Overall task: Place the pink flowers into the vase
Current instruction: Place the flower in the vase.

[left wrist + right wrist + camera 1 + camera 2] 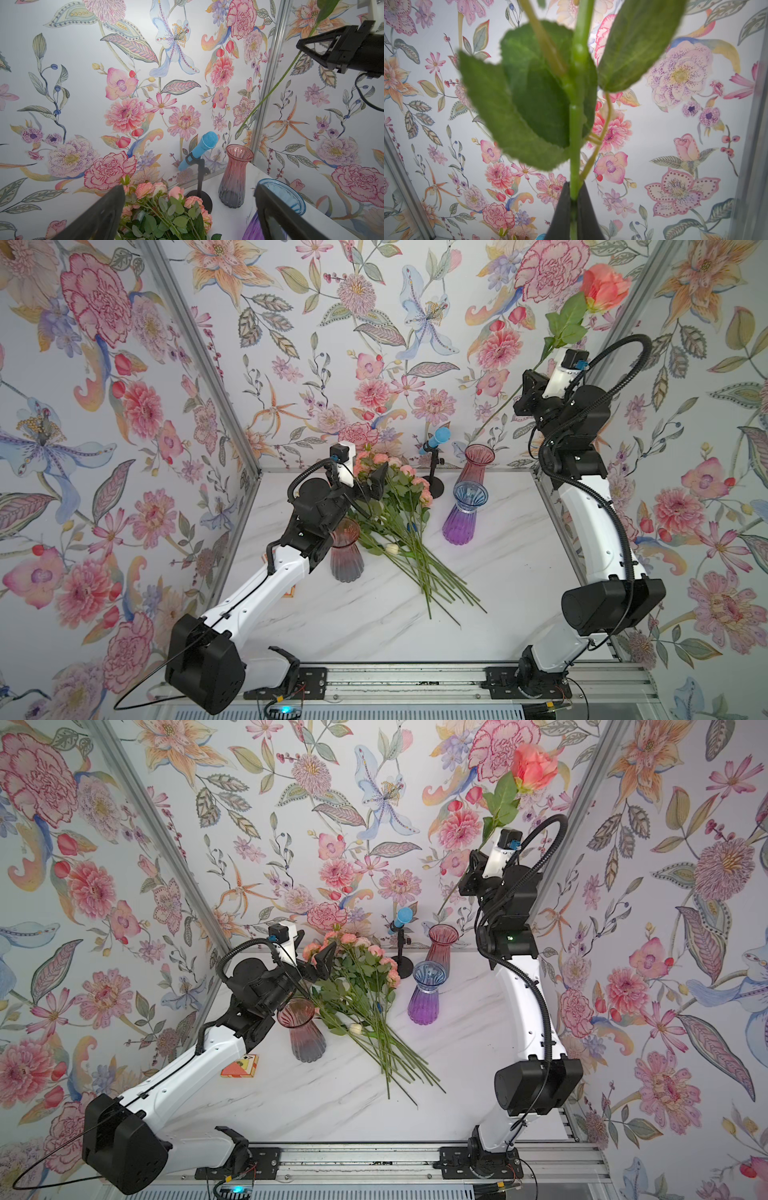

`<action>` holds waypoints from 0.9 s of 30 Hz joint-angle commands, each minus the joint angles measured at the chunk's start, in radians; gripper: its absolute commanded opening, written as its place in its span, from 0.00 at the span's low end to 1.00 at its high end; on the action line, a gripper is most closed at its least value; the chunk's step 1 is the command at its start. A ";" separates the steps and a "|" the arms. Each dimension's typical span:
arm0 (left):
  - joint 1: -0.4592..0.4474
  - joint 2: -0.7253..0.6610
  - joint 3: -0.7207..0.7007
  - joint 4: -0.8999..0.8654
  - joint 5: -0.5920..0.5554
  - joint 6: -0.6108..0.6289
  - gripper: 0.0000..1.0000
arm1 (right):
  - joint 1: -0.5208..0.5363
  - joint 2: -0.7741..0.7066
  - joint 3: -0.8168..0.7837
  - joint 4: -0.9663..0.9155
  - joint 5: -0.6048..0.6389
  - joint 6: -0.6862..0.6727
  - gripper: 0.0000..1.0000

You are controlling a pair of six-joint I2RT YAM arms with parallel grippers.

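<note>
The pink flowers [395, 510] are lying bunched on the table [498, 593], stems fanning forward. The left gripper [365, 485] is hovering over the blooms, jaws spread wide, holding nothing. Farther back, the right gripper [574, 187] is pinching one rose [604, 281] tight by its stem, high up, the tip dangling near the back vase [479, 456]. Insertion looks next: it should be centring that tip over the mouth, descending slowly, releasing only once the stem is inside.
</note>
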 commanded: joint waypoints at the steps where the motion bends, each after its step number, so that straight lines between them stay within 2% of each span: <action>1: 0.007 0.008 0.000 0.028 -0.022 0.041 1.00 | -0.010 0.039 -0.028 -0.009 -0.002 -0.019 0.00; 14: 0.008 0.025 -0.021 0.026 -0.046 0.031 1.00 | -0.035 0.146 -0.128 -0.009 0.009 -0.030 0.00; 22: 0.007 0.034 0.028 -0.124 -0.107 0.065 1.00 | -0.035 0.221 -0.161 0.003 -0.001 0.008 0.05; 27: 0.009 0.030 0.058 -0.217 -0.089 0.087 1.00 | -0.037 0.258 -0.143 -0.005 -0.010 0.024 0.11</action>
